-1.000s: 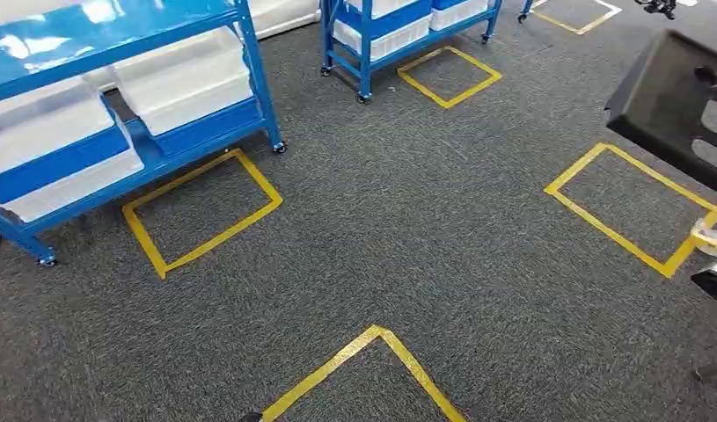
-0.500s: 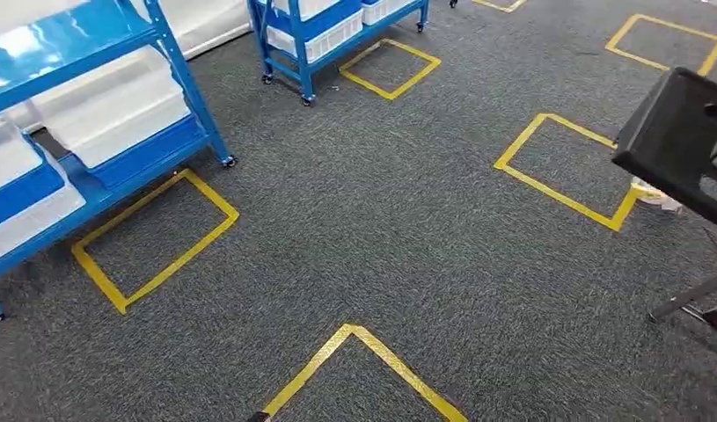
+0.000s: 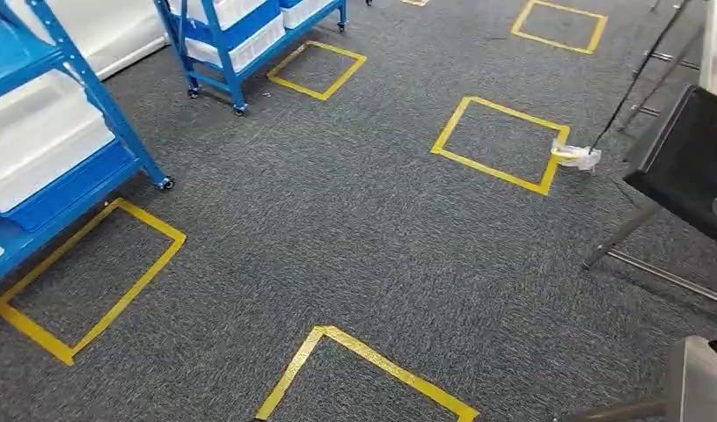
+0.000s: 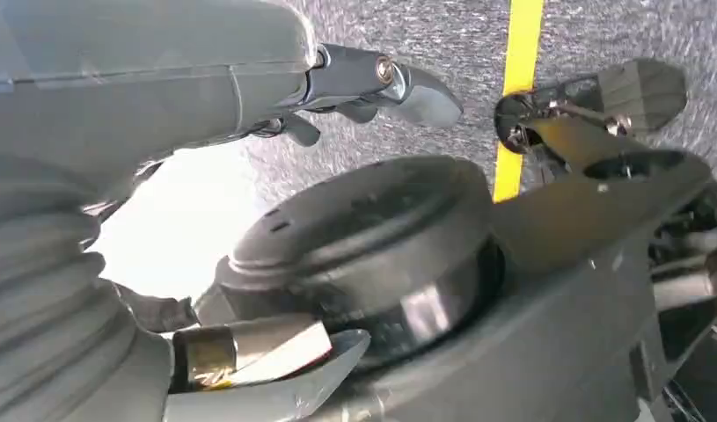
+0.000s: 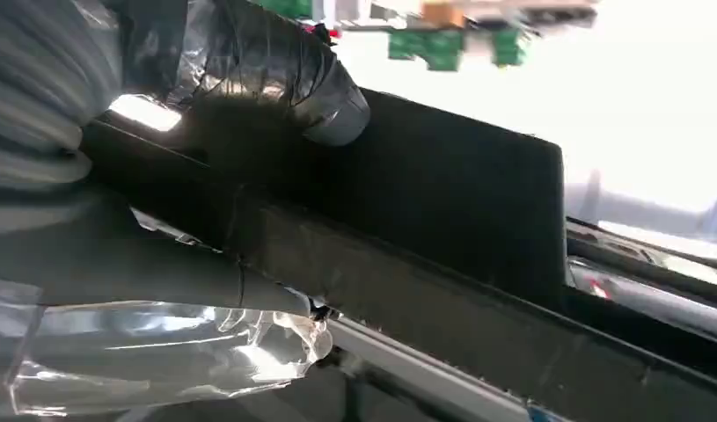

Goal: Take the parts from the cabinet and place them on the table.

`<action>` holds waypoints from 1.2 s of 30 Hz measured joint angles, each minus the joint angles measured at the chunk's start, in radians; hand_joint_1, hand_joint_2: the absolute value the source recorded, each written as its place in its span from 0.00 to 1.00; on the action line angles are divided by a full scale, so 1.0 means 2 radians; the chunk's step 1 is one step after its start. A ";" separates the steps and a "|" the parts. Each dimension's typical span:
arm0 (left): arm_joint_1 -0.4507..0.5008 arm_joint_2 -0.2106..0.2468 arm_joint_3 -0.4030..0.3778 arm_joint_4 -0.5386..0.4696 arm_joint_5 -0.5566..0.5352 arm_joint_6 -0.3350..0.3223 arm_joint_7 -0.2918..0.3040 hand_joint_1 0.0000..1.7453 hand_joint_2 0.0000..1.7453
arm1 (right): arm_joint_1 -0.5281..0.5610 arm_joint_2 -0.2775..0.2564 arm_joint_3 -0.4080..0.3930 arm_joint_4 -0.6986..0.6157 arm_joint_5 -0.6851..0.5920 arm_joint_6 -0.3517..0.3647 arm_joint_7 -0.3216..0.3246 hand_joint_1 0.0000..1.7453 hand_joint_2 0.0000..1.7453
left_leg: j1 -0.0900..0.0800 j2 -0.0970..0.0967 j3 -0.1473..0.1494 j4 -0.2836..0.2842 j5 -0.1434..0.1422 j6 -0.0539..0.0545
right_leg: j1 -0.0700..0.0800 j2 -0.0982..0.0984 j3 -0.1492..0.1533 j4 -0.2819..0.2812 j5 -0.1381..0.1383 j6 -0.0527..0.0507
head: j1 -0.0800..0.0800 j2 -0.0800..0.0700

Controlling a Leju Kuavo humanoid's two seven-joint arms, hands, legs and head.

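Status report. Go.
Right robot hand grips black part. Left robot hand open, holds nothing. Plastic-wrapped cable end on floor ahead, beside yellow square.

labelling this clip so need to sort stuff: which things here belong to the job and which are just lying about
Job: black flat plastic part, gripped by the right hand; blue wheeled metal racks holding white bins.
Lying about: yellow tape squares on grey carpet; small plastic-wrapped cable end at one square's corner.
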 joint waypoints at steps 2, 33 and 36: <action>0.000 -0.001 -0.003 0.000 0.002 0.000 0.000 0.00 1.00 | 0.003 0.002 -0.005 -0.005 0.000 0.001 0.000 1.00 1.00 | 0.001 0.014 0.000 0.005 -0.005 -0.005 | -0.004 -0.012 0.048 -0.079 0.036 0.004 | 0.000 0.000; -0.006 -0.005 -0.049 0.007 0.064 0.000 -0.009 0.00 1.00 | 0.042 0.046 -0.058 -0.045 0.008 0.063 -0.012 1.00 1.00 | 0.000 0.011 0.006 0.000 -0.006 -0.006 | -0.005 -0.018 0.059 -0.095 0.042 0.003 | -0.001 0.000; -0.008 -0.003 -0.056 0.010 0.068 0.002 -0.008 0.00 1.00 | 0.045 0.053 -0.058 -0.048 0.008 0.070 -0.010 1.00 1.00 | -0.004 0.023 0.004 0.011 -0.018 -0.018 | -0.002 -0.026 0.074 -0.122 0.039 -0.011 | -0.001 0.000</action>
